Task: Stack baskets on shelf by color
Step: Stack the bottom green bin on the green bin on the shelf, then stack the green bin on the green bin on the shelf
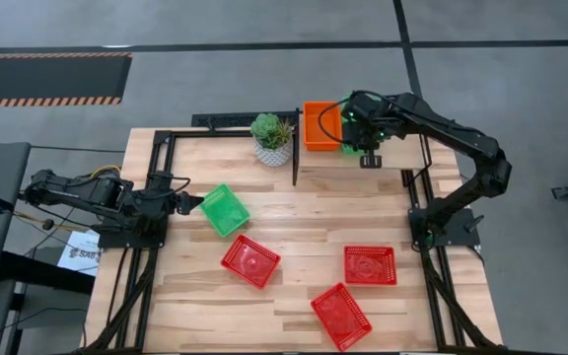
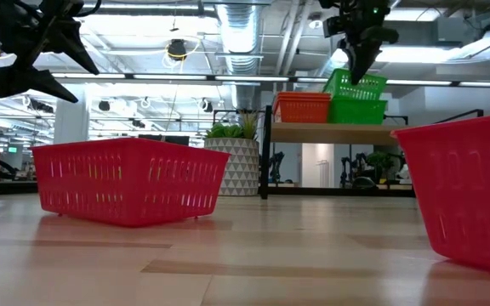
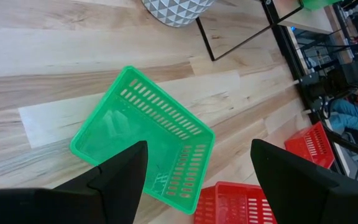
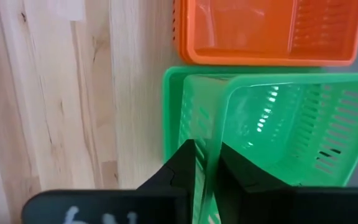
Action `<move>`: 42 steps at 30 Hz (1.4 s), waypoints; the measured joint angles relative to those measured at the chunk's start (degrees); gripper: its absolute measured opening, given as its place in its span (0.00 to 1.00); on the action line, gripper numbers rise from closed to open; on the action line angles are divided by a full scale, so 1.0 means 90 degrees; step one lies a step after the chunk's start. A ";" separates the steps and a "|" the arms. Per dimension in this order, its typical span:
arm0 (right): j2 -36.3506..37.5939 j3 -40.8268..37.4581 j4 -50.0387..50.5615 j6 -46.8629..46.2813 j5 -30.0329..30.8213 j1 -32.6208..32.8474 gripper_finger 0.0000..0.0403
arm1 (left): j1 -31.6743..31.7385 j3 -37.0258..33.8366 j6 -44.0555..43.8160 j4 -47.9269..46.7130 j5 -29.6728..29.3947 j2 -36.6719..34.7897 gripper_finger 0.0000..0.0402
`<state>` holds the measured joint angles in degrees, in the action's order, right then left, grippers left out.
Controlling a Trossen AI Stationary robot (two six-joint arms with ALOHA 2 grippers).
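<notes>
My right gripper (image 1: 359, 130) is over the wooden shelf (image 1: 397, 158), shut on a green basket (image 2: 355, 84). That basket sits tilted in a second green basket (image 2: 357, 111), beside an orange basket (image 1: 320, 125) on the shelf. My left gripper (image 1: 191, 204) is open at the table's left, just left of a third green basket (image 1: 225, 209) that rests flat on the table. In the left wrist view this basket (image 3: 146, 138) lies ahead of the spread fingers, untouched. Three red baskets (image 1: 250, 260) (image 1: 370, 264) (image 1: 341, 316) lie on the near half of the table. My right gripper pinches one side wall of the upper green basket at its rim (image 4: 214, 144), one finger inside (image 4: 244, 177) and one outside (image 4: 188, 171). The fingers come from above, pointing down. The basket is tilted, its lower part nested in the green basket (image 4: 179, 109) beneath it.
A plant in a white patterned pot (image 1: 272, 139) stands on the table just left of the shelf's black frame (image 1: 296, 148). Bare tabletop lies between the shelf and the red baskets. The shelf's right part (image 1: 402, 148) is bare wood.
</notes>
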<state>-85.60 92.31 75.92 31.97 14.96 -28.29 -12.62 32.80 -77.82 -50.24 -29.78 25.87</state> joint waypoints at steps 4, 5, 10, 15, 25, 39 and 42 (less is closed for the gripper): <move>0.0000 0.0000 -0.0084 -0.0001 0.0000 -0.0071 0.19 | -0.0001 0.0000 -0.0001 -0.0002 0.0001 0.0000 0.68; -0.0011 0.0000 -0.0103 -0.0002 0.0002 -0.0089 0.19 | 0.0001 0.0000 0.0002 -0.0002 -0.0001 0.0000 0.68; -0.0205 -0.0004 0.0037 -0.0032 0.0017 -0.0214 0.22 | 0.0002 0.0000 0.0002 -0.0002 0.0002 0.0000 0.68; -0.0515 -0.0007 0.0261 -0.0050 0.0237 -0.0255 0.23 | 0.0000 0.0000 0.0002 -0.0005 0.0059 0.0000 0.68; -0.0514 0.0270 0.0335 -0.0046 0.0238 -0.0231 0.23 | 0.0000 0.0000 0.0072 -0.0010 0.0107 0.0000 0.68; -0.0332 0.2409 -0.0623 -0.2817 -0.1436 0.0767 0.23 | 0.0001 0.0000 0.0070 -0.0010 0.0235 0.0000 0.68; -0.0469 0.2399 -0.1285 -0.2870 -0.1691 0.1502 0.23 | 0.0001 0.0000 0.0063 -0.0010 0.0235 0.0000 0.68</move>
<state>-89.82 113.91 64.35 6.14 -0.25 -14.78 -12.61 32.80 -77.25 -50.33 -27.66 25.87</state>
